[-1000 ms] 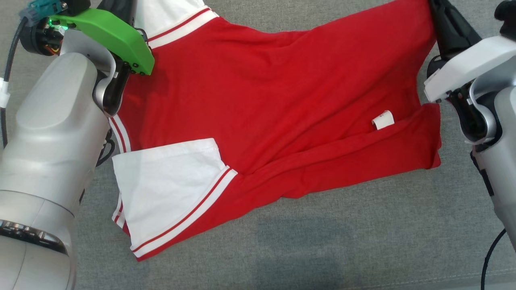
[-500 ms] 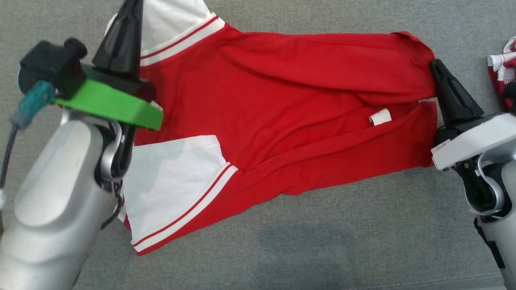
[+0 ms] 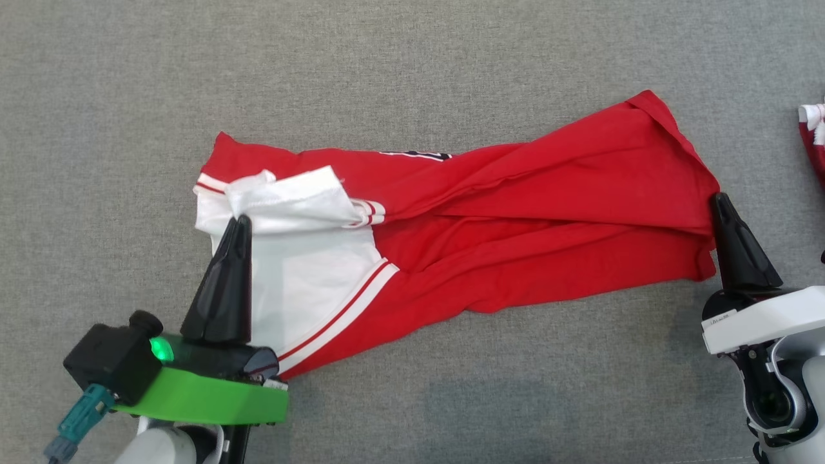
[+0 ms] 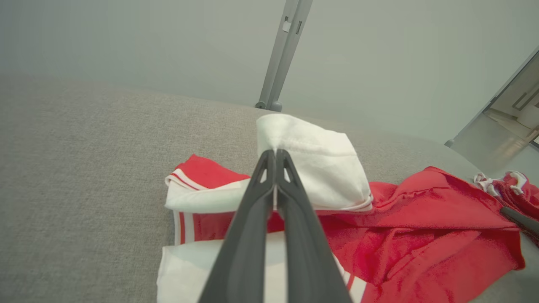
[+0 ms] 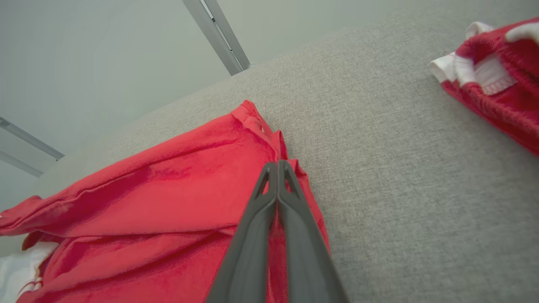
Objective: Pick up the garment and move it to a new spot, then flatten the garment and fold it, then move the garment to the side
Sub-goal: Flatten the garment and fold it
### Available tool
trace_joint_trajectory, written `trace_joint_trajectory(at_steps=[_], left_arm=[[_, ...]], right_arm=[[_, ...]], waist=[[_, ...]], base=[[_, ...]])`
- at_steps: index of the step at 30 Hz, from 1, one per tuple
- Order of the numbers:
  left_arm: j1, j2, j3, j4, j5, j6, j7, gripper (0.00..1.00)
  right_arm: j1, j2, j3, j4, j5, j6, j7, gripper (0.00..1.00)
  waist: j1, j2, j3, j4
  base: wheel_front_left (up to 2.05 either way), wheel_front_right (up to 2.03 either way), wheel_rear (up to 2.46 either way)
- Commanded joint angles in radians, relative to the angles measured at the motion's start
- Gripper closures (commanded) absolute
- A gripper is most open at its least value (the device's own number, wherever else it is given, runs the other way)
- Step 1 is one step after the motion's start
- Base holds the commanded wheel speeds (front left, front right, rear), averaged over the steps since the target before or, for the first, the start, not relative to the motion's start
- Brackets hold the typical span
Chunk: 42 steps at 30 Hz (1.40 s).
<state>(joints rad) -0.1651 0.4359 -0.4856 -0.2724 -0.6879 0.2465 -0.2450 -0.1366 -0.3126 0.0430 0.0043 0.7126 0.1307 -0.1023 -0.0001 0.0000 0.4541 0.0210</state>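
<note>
Garment [image 3: 515, 212] near another red cloth [image 3: 815, 145]

The shirt [image 3: 515, 212] is red, its white parts edged with red-and-white stripes. The cloth surface [image 3: 412, 64] beneath is plain grey. The left gripper [image 3: 241, 220] is black above a bright green mount [image 3: 206, 401], the right gripper [image 3: 718, 197] black above a white bracket [image 3: 760, 319]. A second garment [image 3: 813, 138] is red and white.
</note>
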Motion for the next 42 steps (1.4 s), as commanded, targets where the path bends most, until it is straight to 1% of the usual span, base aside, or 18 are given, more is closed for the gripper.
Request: trace_joint_trajectory(at_steps=[1, 2, 6, 13, 14, 15, 16, 17, 18, 19, 20, 25, 29, 30, 31, 36, 42], left_arm=[[0.020, -0.002, 0.001, 0.008, -0.012, 0.002, 0.001, 1.00], [0.038, -0.006, -0.007, 0.019, -0.025, 0.003, 0.009, 1.00], [0.079, -0.035, -0.033, 0.104, -0.087, -0.025, 0.035, 1.00], [0.061, -0.089, -0.045, 0.288, -0.159, -0.088, 0.030, 1.00], [0.054, -0.096, -0.047, 0.306, -0.161, -0.096, 0.028, 0.95], [0.050, -0.100, -0.050, 0.325, -0.161, -0.101, 0.026, 0.62], [0.046, -0.103, -0.052, 0.341, -0.159, -0.106, 0.024, 0.51], [0.041, -0.108, -0.052, 0.353, -0.154, -0.110, 0.020, 0.20], [0.034, -0.113, -0.051, 0.365, -0.142, -0.111, 0.015, 0.00], [0.026, -0.117, -0.050, 0.371, -0.134, -0.112, 0.010, 0.00], [0.019, -0.122, -0.045, 0.374, -0.126, -0.111, 0.004, 0.00], [-0.006, -0.141, -0.002, 0.362, -0.041, -0.093, -0.017, 0.00], [-0.007, -0.165, 0.087, 0.318, 0.061, -0.084, -0.020, 0.00], [-0.007, -0.165, 0.087, 0.318, 0.061, -0.084, -0.020, 0.00], [-0.002, -0.172, 0.109, 0.307, 0.085, -0.083, -0.020, 0.00], [0.023, -0.205, 0.196, 0.280, 0.187, -0.100, -0.021, 0.00], [0.027, -0.241, 0.284, 0.259, 0.274, -0.134, -0.020, 0.00]], right_arm=[[0.012, 0.001, -0.004, 0.011, -0.005, 0.000, -0.007, 1.00], [0.013, 0.008, -0.002, 0.018, -0.009, 0.000, -0.011, 1.00], [-0.004, 0.028, 0.006, 0.070, -0.014, 0.000, -0.020, 1.00], [-0.033, 0.059, 0.024, 0.164, -0.042, 0.000, -0.039, 1.00], [-0.035, 0.061, 0.026, 0.174, -0.049, 0.000, -0.041, 0.98], [-0.037, 0.062, 0.029, 0.183, -0.053, 0.000, -0.045, 0.76], [-0.040, 0.066, 0.029, 0.193, -0.054, 0.000, -0.051, 0.73], [-0.042, 0.066, 0.027, 0.203, -0.065, 0.000, -0.053, 0.65], [-0.046, 0.063, 0.028, 0.210, -0.080, 0.000, -0.061, 0.53], [-0.048, 0.069, 0.025, 0.216, -0.082, 0.000, -0.070, 0.12], [-0.051, 0.075, 0.024, 0.222, -0.084, 0.000, -0.075, 0.00], [-0.059, 0.080, -0.005, 0.234, -0.156, 0.000, -0.116, 0.00], [-0.060, 0.095, -0.044, 0.214, -0.236, 0.000, -0.145, 0.00], [-0.060, 0.095, -0.044, 0.214, -0.236, 0.000, -0.145, 0.00], [-0.057, 0.103, -0.052, 0.206, -0.255, 0.000, -0.149, 0.00], [-0.035, 0.131, -0.072, 0.171, -0.330, 0.000, -0.161, 0.00], [-0.038, 0.135, -0.066, 0.204, -0.357, 0.000, -0.163, 0.00]], waist=[[0.0001, 0.0000, -0.002, 0.003], [0.0001, 0.0000, -0.002, 0.004], [0.0001, 0.0000, -0.005, 0.003], [0.0001, 0.0000, -0.016, 0.003], [0.0001, 0.0000, -0.017, 0.003], [0.0001, 0.0000, -0.021, 0.003], [0.0001, 0.0000, -0.023, 0.002], [0.0001, 0.0000, -0.026, 0.002], [0.0001, 0.0000, -0.028, 0.002], [0.0001, 0.0000, -0.031, 0.002], [0.0001, 0.0000, -0.033, 0.002], [0.0001, 0.0000, -0.051, 0.002], [0.0001, 0.0000, -0.070, -0.003], [0.0001, 0.0000, -0.070, -0.003], [0.0001, 0.0000, -0.078, -0.005], [0.0001, 0.0000, -0.110, -0.019], [0.0001, 0.0000, -0.143, -0.016]], base=[[0.00, 0.00, 0.00], [0.00, 0.00, 0.00], [0.00, 0.00, 0.00], [0.00, 0.00, 0.00], [0.00, 0.00, 0.00], [0.00, 0.00, 0.00], [0.00, 0.00, 0.00], [0.00, 0.00, 0.00], [0.00, 0.00, 0.00], [0.00, 0.00, 0.00], [0.00, 0.00, 0.00], [0.00, 0.00, 0.00], [0.00, 0.00, 0.00], [0.00, 0.00, 0.00], [0.00, 0.00, 0.00], [0.00, 0.00, 0.00], [0.00, 0.00, 0.00]])
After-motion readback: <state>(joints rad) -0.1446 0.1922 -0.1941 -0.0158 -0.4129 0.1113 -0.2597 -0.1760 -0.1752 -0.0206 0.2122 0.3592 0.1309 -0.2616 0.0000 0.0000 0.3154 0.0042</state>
